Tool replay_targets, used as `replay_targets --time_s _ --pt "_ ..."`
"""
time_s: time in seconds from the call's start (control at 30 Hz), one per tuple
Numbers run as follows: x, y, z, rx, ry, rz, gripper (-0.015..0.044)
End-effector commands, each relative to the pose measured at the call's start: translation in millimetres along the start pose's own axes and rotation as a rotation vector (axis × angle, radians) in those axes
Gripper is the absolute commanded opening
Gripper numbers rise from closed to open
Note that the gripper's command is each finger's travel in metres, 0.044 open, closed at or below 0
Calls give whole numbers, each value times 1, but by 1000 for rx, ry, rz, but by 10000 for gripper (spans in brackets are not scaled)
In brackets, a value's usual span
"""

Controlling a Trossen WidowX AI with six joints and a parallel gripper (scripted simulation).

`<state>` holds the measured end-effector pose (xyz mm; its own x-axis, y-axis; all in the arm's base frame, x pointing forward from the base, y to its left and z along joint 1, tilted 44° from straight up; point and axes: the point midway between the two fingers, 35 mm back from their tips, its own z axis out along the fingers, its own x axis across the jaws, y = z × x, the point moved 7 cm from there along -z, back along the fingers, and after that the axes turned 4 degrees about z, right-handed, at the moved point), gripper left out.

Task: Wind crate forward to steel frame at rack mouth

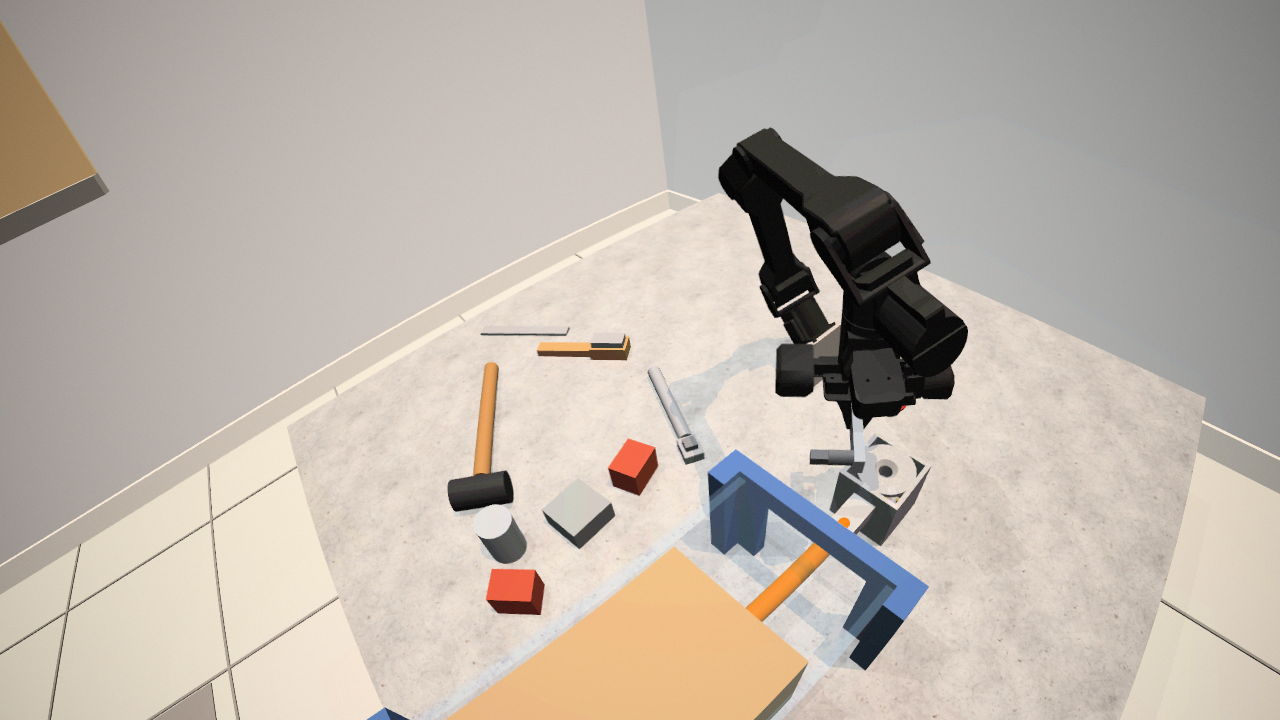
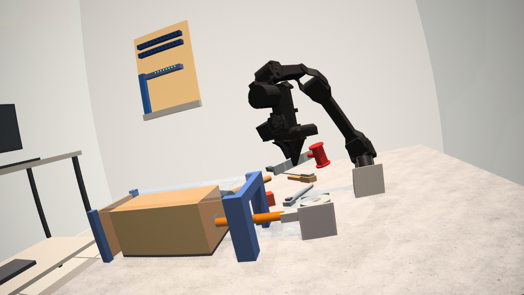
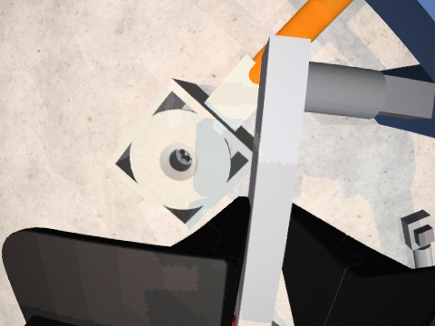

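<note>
My gripper (image 1: 856, 419) (image 2: 292, 159) (image 3: 261, 209) is shut on the flat grey bar of the winch handle (image 1: 857, 440) (image 2: 283, 167) (image 3: 281, 136), above and beside the winch (image 1: 904, 503) (image 2: 317, 221) (image 3: 149, 186). The red knob (image 2: 319, 154) sticks out on one side of the bar. The square key (image 1: 819, 456) (image 3: 408, 96) points sideways, away from the round hole (image 1: 886, 470) (image 3: 181, 159). The crate (image 1: 644, 644) (image 2: 161, 227) sits flat. An orange rod (image 1: 787, 582) (image 2: 269, 217) (image 3: 317, 18) joins it to the winch. A gap shows between crate and blue frame (image 1: 823, 529) (image 2: 240, 227).
A grey rod tool (image 1: 668, 402) (image 2: 301, 193) lies near the frame. Farther off are a mallet (image 1: 486, 420), a wooden-handled tool (image 1: 563, 349), a thin strip (image 1: 523, 331), two red blocks (image 1: 632, 465) (image 1: 514, 588), a grey block (image 1: 577, 508) and a grey cylinder (image 1: 499, 534).
</note>
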<state>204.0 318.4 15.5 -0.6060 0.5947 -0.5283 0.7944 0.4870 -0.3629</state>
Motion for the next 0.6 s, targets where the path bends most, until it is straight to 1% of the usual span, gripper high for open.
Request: replay_targets --time_s 0.0,0.1,0.17,0.43,0.57 --pt "33 -10 7 16 -16 56 0" --pt "54 -18 13 29 -34 91 0" --pt "59 -20 15 32 -38 99 0" --pt "56 -19 16 34 -28 75 0" --pt "52 -20 16 26 35 76 0"
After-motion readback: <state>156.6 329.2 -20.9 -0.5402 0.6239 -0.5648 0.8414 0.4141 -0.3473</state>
